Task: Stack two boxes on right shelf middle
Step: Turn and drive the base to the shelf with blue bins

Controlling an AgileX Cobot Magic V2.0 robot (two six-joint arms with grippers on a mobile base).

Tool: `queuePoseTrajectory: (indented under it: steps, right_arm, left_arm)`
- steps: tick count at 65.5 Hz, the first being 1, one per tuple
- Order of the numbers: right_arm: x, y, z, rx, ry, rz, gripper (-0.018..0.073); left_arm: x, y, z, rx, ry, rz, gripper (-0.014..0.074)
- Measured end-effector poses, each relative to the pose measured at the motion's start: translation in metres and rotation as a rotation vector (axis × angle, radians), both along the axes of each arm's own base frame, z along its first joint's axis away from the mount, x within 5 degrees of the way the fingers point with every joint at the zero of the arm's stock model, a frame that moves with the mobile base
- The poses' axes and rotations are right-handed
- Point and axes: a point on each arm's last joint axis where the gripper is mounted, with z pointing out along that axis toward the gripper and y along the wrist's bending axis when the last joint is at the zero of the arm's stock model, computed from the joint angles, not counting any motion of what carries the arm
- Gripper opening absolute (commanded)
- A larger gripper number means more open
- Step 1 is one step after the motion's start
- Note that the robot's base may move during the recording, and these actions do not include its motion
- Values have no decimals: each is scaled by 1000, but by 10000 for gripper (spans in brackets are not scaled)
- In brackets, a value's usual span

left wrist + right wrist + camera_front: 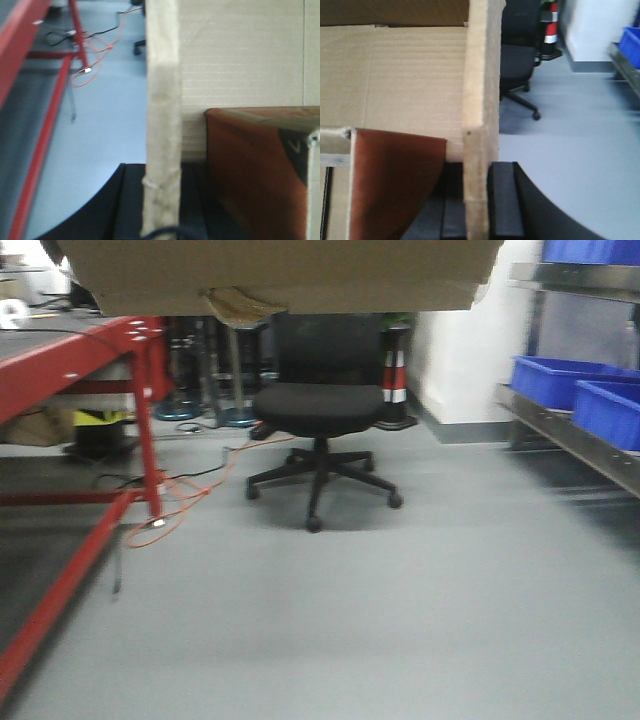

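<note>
An open brown cardboard box [280,275] hangs across the top of the front view, held off the floor. My left gripper [161,205] is shut on the box's left wall [161,100], seen edge-on between the black fingers. My right gripper [477,200] is shut on the box's right wall [480,75] in the same way. A red-brown flap shows inside the box in the left wrist view [255,180] and in the right wrist view [395,185]. A second box does not show. The right shelf [570,425] stands at the right edge.
A black office chair [320,410] stands ahead in the middle of the grey floor. A red metal table frame [90,370] with orange cable [185,495] beside it is at the left. Blue bins [580,390] sit on the shelf. A striped post [395,375] stands behind the chair.
</note>
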Motion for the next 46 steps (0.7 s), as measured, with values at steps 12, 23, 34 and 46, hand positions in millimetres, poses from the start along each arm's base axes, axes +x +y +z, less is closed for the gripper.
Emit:
queuePoseTrajectory:
  steps: [12, 23, 34, 46]
  right_arm:
    - [0, 0, 0, 0, -1, 1, -162]
    - [0, 0, 0, 0, 0, 1, -162]
    - [0, 0, 0, 0, 0, 1, -162]
    - [0, 0, 0, 0, 0, 1, -162]
  left_arm:
    - [0, 0, 0, 2, -1, 1, -111]
    - [0, 0, 0, 2, -1, 1, -111]
    - [0, 0, 0, 2, -1, 1, -111]
    - [0, 0, 0, 2, -1, 1, -111]
